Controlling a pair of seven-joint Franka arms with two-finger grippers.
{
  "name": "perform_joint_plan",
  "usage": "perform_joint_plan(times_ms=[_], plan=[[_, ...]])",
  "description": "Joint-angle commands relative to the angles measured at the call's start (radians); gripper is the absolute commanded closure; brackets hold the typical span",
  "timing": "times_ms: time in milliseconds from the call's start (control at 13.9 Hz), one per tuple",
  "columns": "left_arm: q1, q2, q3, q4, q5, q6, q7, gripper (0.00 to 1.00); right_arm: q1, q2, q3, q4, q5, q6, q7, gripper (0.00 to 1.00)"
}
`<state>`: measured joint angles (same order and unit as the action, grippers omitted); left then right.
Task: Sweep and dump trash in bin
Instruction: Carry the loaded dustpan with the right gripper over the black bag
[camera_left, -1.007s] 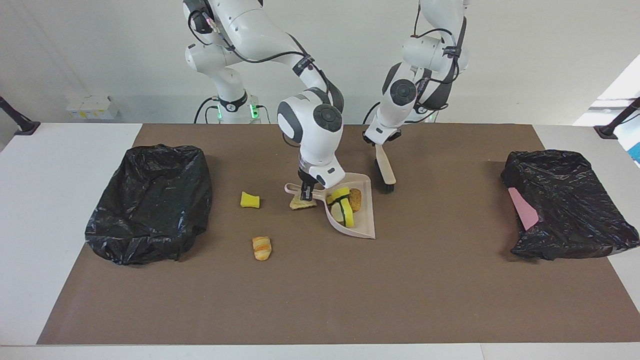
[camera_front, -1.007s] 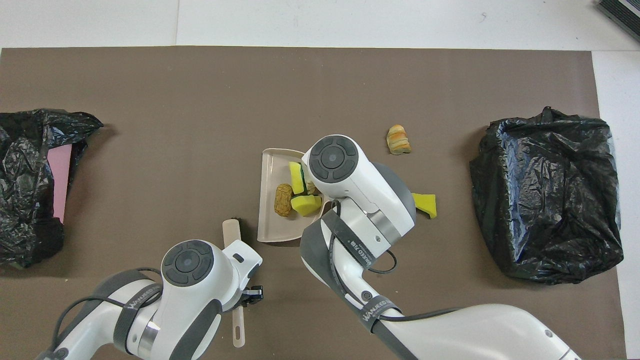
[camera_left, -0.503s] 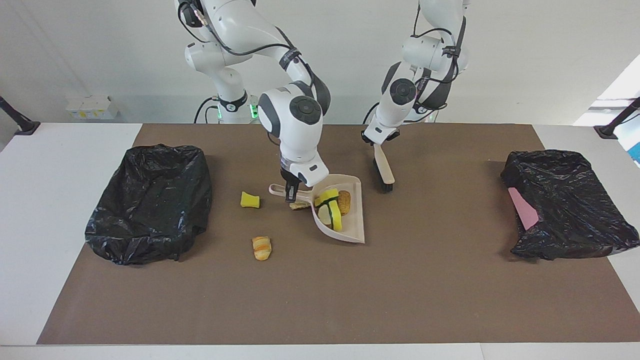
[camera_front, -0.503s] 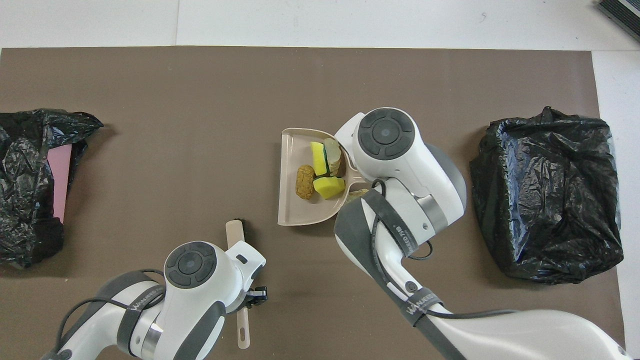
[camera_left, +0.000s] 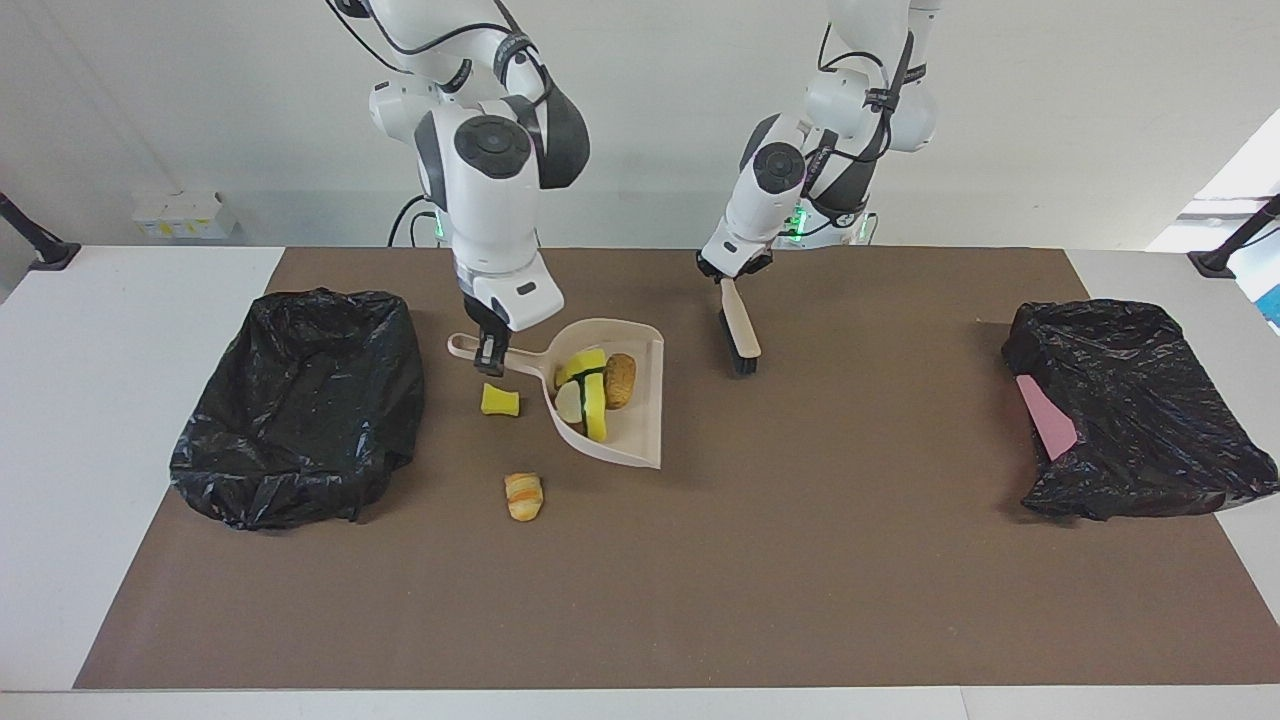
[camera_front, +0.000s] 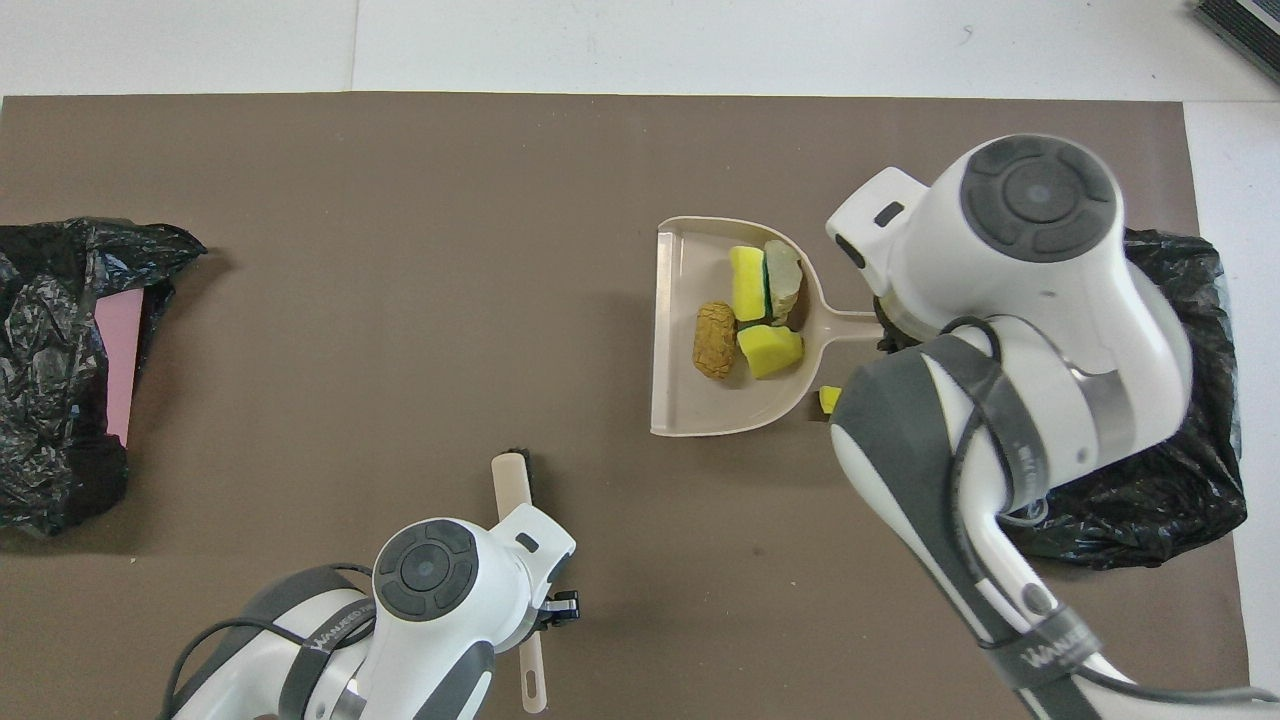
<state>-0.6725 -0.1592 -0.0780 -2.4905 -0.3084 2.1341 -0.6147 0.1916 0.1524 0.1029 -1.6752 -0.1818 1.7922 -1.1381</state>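
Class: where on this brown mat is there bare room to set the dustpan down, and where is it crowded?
Bare: the wide strip of mat farthest from the robots, and the stretch between the brush and the bin bag holding a pink piece. Crowded: around the dustpan, with a yellow sponge chunk and a bread lump beside the other bin bag.

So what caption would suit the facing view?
Right pincer carries the loaded dustpan toward a black bin; left pincer holds the brush.

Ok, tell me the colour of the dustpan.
The dustpan is pale beige, a pinkish tan all over; the overhead view shows it best.
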Motion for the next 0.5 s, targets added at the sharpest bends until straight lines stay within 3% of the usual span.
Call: perform_joint_plan(times_ms=[0, 431], plan=[[-0.047, -0.017, 0.012, -0.007, -0.021, 0.029, -0.037, 1.0, -0.119, -0.076, 0.011, -0.031, 0.036, -0.026, -0.145, 1.0], [-0.048, -0.003, 0.012, -0.007, -0.029, 0.049, -0.04, 1.0, -0.423, -0.105, 0.011, -0.04, 0.073, -0.031, -0.463, 1.0]])
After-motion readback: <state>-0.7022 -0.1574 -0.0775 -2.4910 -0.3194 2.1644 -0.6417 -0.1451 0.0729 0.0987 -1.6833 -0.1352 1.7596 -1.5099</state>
